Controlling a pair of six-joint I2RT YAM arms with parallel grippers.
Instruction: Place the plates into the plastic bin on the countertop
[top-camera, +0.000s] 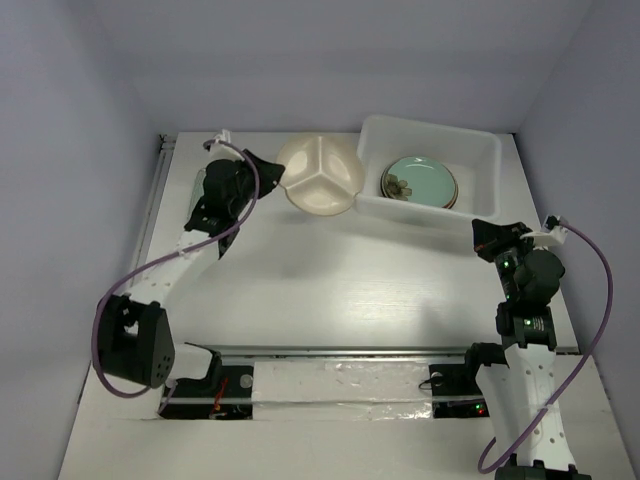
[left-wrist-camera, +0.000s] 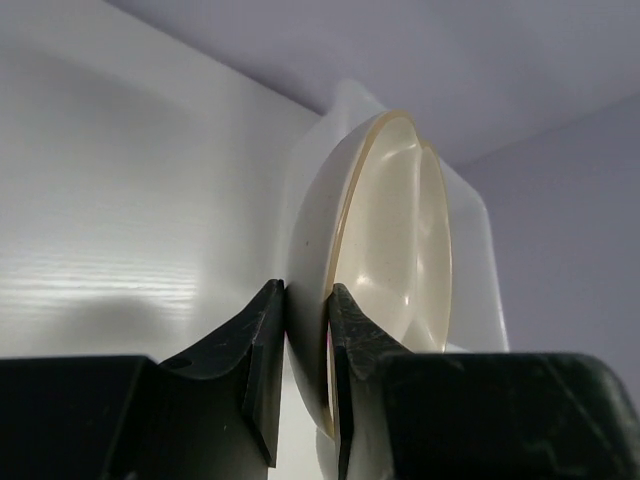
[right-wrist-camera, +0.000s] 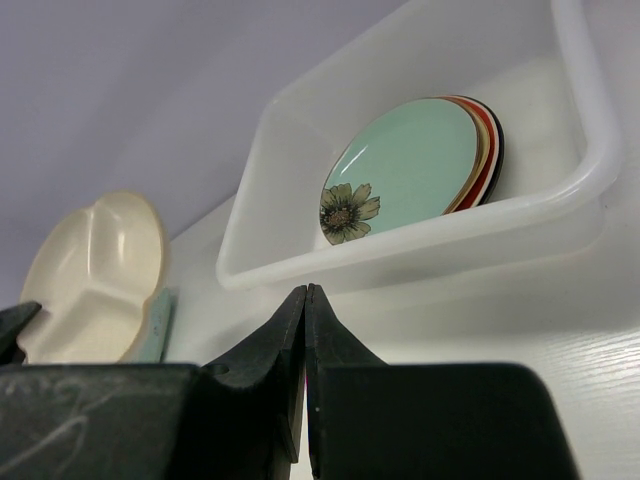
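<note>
Top external view: a cream round divided plate (top-camera: 320, 175) is being held by its left rim in the left gripper (top-camera: 283, 183), above the far middle of the white flat worktop (top-camera: 330, 290). Its right side is being kept against the left wall of the translucent white rectangular plastic bin (top-camera: 372, 205); whether the two are touching cannot be told. In the left wrist view the left gripper (left-wrist-camera: 305, 300) is being seen clamped on that rim, one finger on each face, with the plate (left-wrist-camera: 390, 240) tilted edge-on. The bin is resting at the worktop's far right corner, and inside it a celadon green round plate (top-camera: 418, 183) with a flower is lying on top of a stack of other plates, whose tan, red and dark edges are being shown in the right wrist view beneath the green one (right-wrist-camera: 410, 165). The right gripper (top-camera: 490, 235) is being held closed and empty just beside the bin's near right corner, its fingers (right-wrist-camera: 290, 330) pressed together. A mint rectangular plate (right-wrist-camera: 155, 325) is being partly hidden under the left gripper.
</note>
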